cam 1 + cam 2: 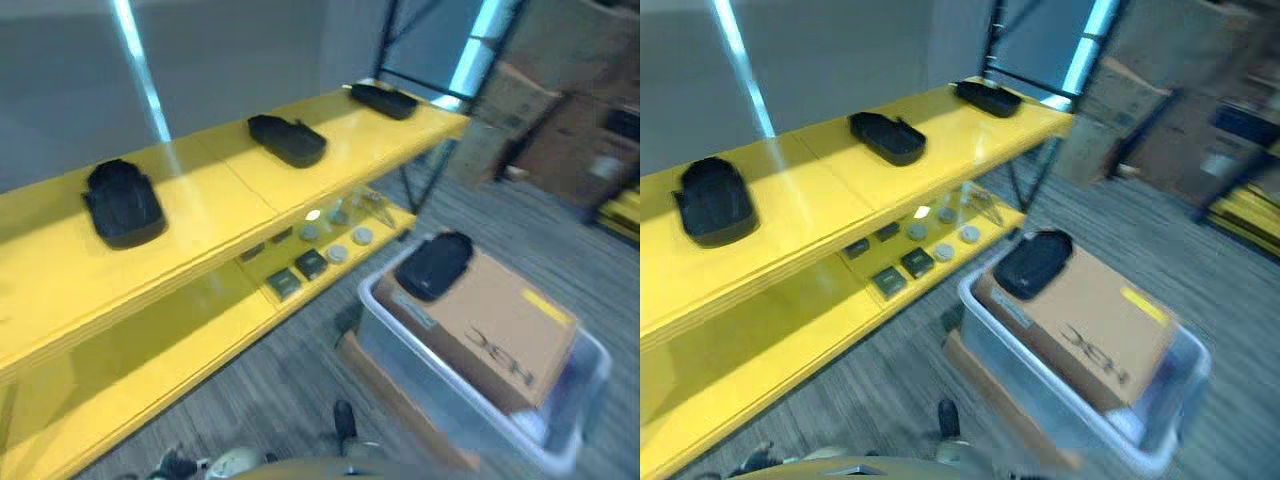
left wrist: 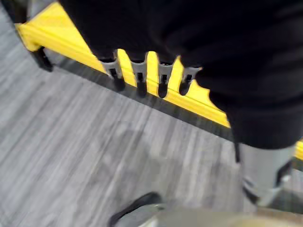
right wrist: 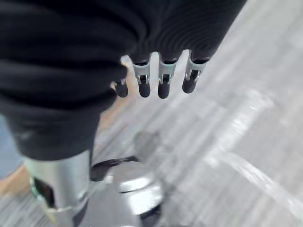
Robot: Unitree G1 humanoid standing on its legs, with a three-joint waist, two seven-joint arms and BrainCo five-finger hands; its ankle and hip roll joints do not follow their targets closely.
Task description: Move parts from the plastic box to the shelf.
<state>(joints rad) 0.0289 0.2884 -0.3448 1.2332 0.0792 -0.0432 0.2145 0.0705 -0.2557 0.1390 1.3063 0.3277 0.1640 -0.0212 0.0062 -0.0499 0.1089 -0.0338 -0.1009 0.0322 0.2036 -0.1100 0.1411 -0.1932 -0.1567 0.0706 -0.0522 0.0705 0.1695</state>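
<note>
Three black parts are sitting on the top board of the yellow shelf (image 1: 230,195): one at 9 o'clock (image 1: 122,203), one at 11 o'clock (image 1: 288,139), one far off at 1 o'clock (image 1: 384,99). A fourth part (image 1: 434,264) is lying at 3 o'clock on a cardboard carton (image 1: 500,325) that is resting in the plastic box (image 1: 585,395) on the floor. The lower board is carrying small dark blocks (image 1: 297,272) and grey discs (image 1: 340,240) at its front lip. Left hand (image 2: 149,78) is hanging beside the shelf's yellow edge, fingers relaxed, holding nothing; right hand (image 3: 158,78) is hanging over bare floor, fingers likewise loose and empty. Risks, as I judge them: the fourth part is perching near the carton's upper corner, so a clumsy reach could be knocking it down into the box; a careless swing toward the shelf could be clipping the lower board's clutter or the shelf's front edge. Open room: wide bare board between the 9 and 11 o'clock parts, and more between 11 and 1; floor between shelf and box is narrow.
</note>
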